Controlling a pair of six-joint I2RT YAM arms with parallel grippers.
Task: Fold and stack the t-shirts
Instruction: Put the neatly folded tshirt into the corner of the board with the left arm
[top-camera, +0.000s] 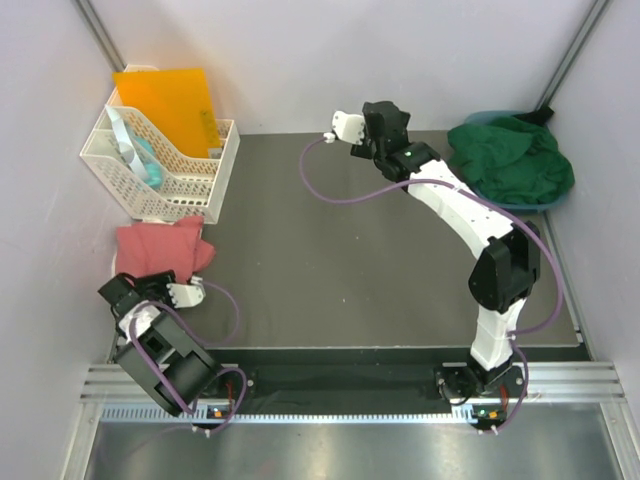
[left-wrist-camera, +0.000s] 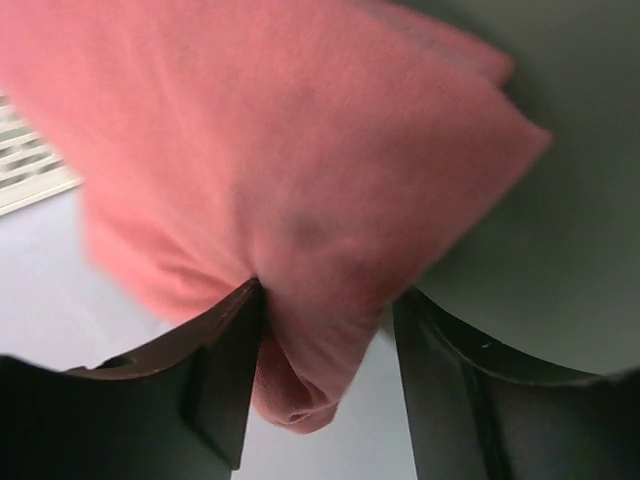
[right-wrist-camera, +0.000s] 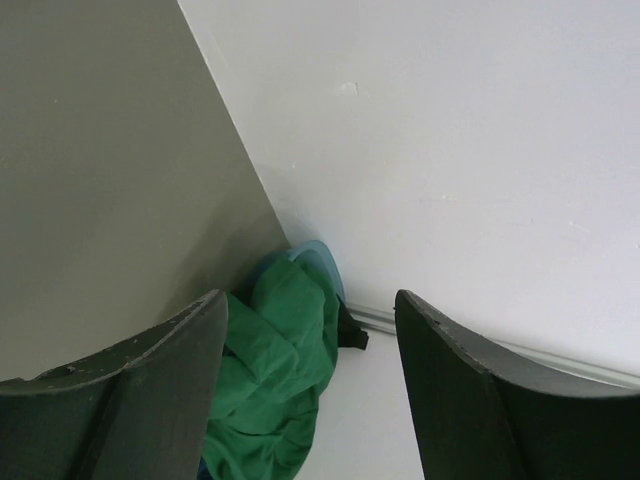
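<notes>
A folded salmon-pink t-shirt (top-camera: 160, 248) lies at the table's left edge, in front of the basket. My left gripper (top-camera: 190, 291) sits at its near edge. In the left wrist view the pink t-shirt (left-wrist-camera: 300, 150) fills the frame and a fold of it hangs between the jaws of the left gripper (left-wrist-camera: 330, 300). That fold touches the left finger (left-wrist-camera: 215, 370), with a gap to the right one, so the jaws stand open. A crumpled dark green t-shirt (top-camera: 512, 160) lies at the back right. My right gripper (top-camera: 342, 127) hovers open and empty at the back centre.
A white lattice basket (top-camera: 118, 178) with an orange folder (top-camera: 170, 100) in it stands at the back left. The green t-shirt (right-wrist-camera: 280, 380) rests in a blue bin (right-wrist-camera: 322, 262) against the white wall. A dark mat (top-camera: 380, 270) covers the table.
</notes>
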